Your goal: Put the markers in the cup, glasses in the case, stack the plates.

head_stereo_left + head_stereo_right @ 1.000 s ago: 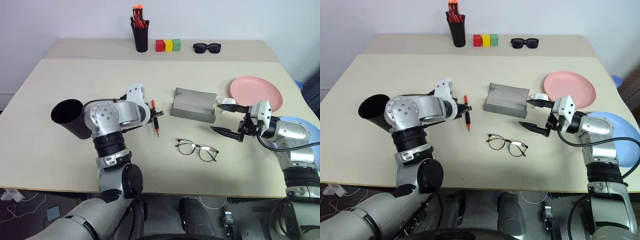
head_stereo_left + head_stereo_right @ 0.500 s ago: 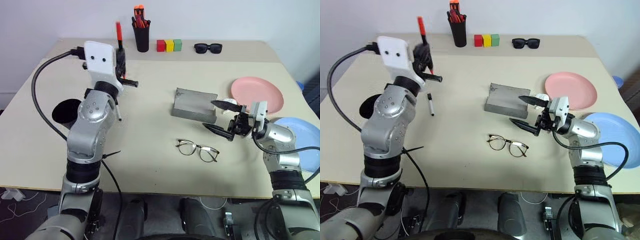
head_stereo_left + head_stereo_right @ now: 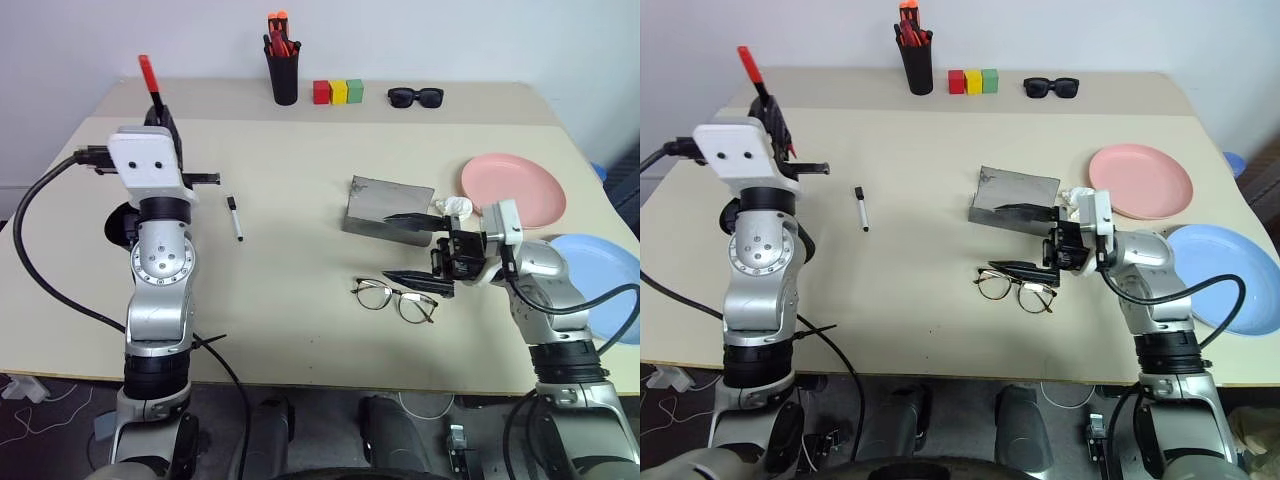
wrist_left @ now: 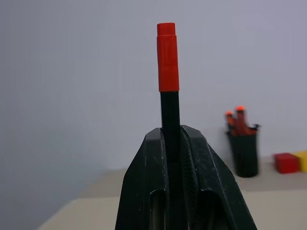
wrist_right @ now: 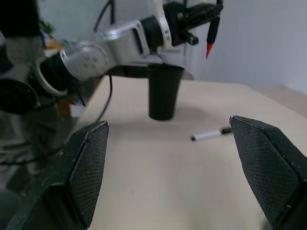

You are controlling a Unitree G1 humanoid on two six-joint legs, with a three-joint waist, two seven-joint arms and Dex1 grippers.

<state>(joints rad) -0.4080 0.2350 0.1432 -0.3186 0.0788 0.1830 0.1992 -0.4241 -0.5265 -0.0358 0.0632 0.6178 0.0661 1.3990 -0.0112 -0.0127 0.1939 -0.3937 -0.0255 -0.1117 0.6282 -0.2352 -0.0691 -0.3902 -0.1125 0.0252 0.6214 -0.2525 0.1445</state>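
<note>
My left gripper (image 3: 160,112) is raised over the table's left side, shut on the black-and-red marker (image 3: 146,72), whose red cap (image 4: 168,57) points up. The black cup (image 3: 118,225) stands below it, mostly hidden behind that arm; in the right wrist view the cup (image 5: 163,91) is upright. The white marker (image 3: 234,217) lies on the table to the right of the cup. My right gripper (image 3: 388,248) is open and points left, one finger before the grey case (image 3: 385,205), the other just over the glasses (image 3: 395,298). The pink plate (image 3: 513,187) and the blue plate (image 3: 600,275) lie apart at the right.
At the back stand a black pen holder (image 3: 282,72) with orange-red pens, three coloured blocks (image 3: 335,91) and black sunglasses (image 3: 414,96). A small white object (image 3: 458,206) lies between the case and the pink plate.
My left arm lifted the black-and-red marker off the table and swung it up and to the left, above the cup. My right gripper moved left, from beside the case to over the glasses.
</note>
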